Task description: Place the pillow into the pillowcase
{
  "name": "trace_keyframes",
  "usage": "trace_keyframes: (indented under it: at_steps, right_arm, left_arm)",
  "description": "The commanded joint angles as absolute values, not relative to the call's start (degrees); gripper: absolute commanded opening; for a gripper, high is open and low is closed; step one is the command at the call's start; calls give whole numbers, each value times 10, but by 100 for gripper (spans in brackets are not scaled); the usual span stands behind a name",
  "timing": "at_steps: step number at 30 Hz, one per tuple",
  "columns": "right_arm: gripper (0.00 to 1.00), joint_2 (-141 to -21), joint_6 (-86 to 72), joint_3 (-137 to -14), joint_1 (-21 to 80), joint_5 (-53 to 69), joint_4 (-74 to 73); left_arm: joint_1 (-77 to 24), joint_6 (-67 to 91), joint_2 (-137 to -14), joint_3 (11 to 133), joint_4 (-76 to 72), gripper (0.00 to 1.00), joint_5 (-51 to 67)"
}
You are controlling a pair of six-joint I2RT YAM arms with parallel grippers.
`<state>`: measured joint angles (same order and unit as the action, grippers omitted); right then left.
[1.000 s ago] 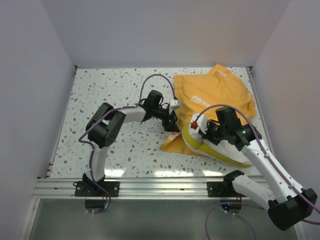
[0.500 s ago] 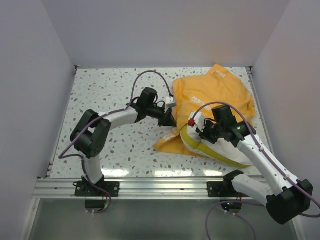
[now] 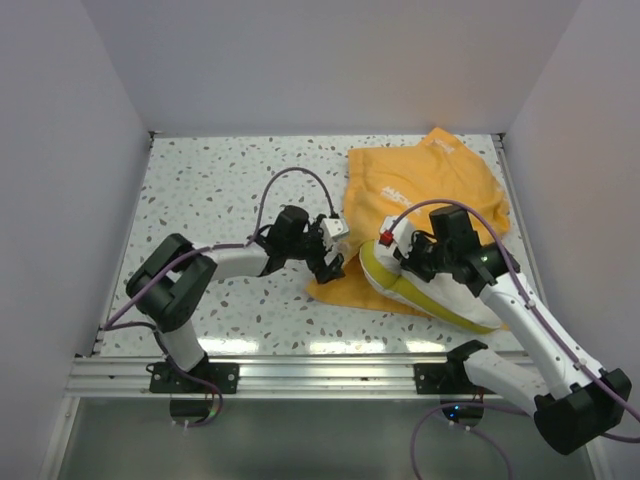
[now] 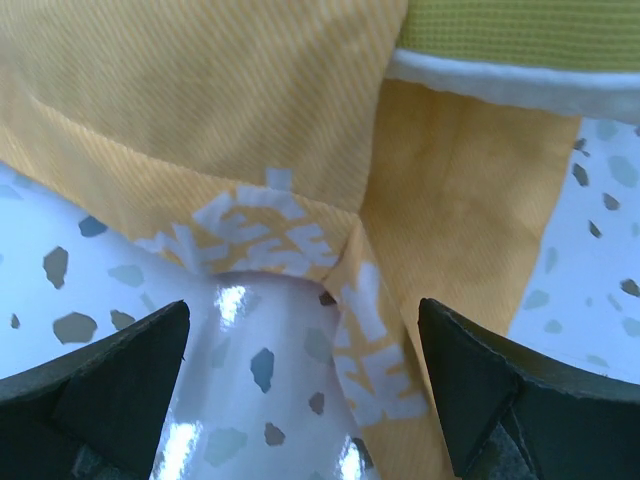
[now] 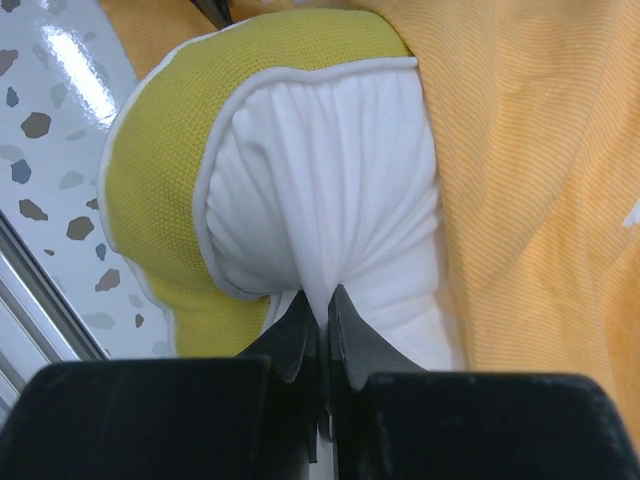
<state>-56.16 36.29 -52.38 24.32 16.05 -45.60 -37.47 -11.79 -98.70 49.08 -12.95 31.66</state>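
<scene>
Right gripper (image 5: 320,310) is clamped on a fold of the pillow (image 3: 450,300), which lies at 4 o'clock on the table (image 3: 200,180), atop the pillowcase (image 3: 420,190). Left gripper (image 4: 300,340) hangs with jaws apart over the pillowcase's hem (image 4: 250,225) — closing there could catch both layers and seal the mouth.

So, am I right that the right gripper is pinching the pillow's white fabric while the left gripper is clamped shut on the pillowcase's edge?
Not quite: the left gripper is open, jaws wide apart at the pillowcase edge, as the left wrist view shows. The right gripper does pinch the white fabric of the pillow.
</scene>
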Motion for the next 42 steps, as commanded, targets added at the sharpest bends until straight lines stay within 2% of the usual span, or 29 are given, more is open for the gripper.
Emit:
trace_keyframes:
  at_steps: [1,6,9,10,11,12,13,14,15,16,17,19,21,23,24,27,29,31,34,35,36,38,39,42]
  right_arm:
    - [0,-541,352,-565,242,181,-439]
    - [0,-533,362,-565,241,185,-460]
    - [0,-527,364,-563,242,180,-461]
    - [0,-525,364,-558,241,176,-458]
    - [0,-525,364,-556,242,171,-454]
    - [0,-529,363,-550,242,163,-438]
    - [0,-533,363,-545,242,156,-428]
    - [0,-539,363,-538,242,148,-415]
    - [0,-546,365,-528,241,124,-384]
    - [0,-569,369,-509,242,116,-364]
    - [0,-582,372,-498,243,104,-341]
    - [0,-618,361,-480,244,60,-267]
    - [0,-672,333,-482,244,22,-208]
    - [0,-699,307,-493,245,4,-172]
    - [0,-719,277,-504,248,0,-146]
    - [0,-749,216,-528,253,-29,-139]
    - [0,-747,192,-533,255,-6,-142]
    - [0,-743,157,-543,255,16,-167]
    - [0,-731,121,-540,256,79,-188]
    - [0,-730,115,-538,259,104,-192]
    - [0,-731,108,-539,264,120,-201]
    - [0,-742,106,-542,279,147,-213]
    - [0,-745,106,-545,284,159,-218]
    - [0,-751,112,-553,283,128,-250]
  left_arm:
    - [-406,-134,-1011,532,-246,100,237]
    - [-417,-122,-1078,579,-315,100,136]
    - [-417,-135,-1113,613,-317,99,141]
    - [-413,-139,-1128,641,-300,83,155]
    - [-408,-141,-1135,660,-270,60,184]
    - [-397,-135,-1137,683,-216,6,237]
    - [-391,-128,-1127,685,-194,0,267]
    - [-384,-127,-1114,684,-174,0,313]
    - [-380,-142,-1097,681,-118,0,425]
    - [-378,-157,-1056,674,-80,0,479]
    - [-378,-176,-1033,673,24,0,587]
    - [-383,-269,-989,693,150,0,679]
    - [-393,-396,-939,716,345,0,725]
    - [-394,-445,-929,737,432,0,734]
    - [-394,-520,-939,746,532,0,731]
    - [-378,-654,-1011,777,690,0,737]
    - [-331,-665,-1057,772,700,0,759]
    - [-280,-600,-1077,754,626,0,766]
    - [-234,-399,-1045,682,381,2,677]
    - [-228,-362,-1034,663,286,7,645]
    - [-224,-357,-1024,650,274,23,599]
    - [-224,-380,-1013,645,291,32,570]
    - [-223,-388,-1008,646,301,42,555]
    - [-222,-408,-944,621,327,52,531]
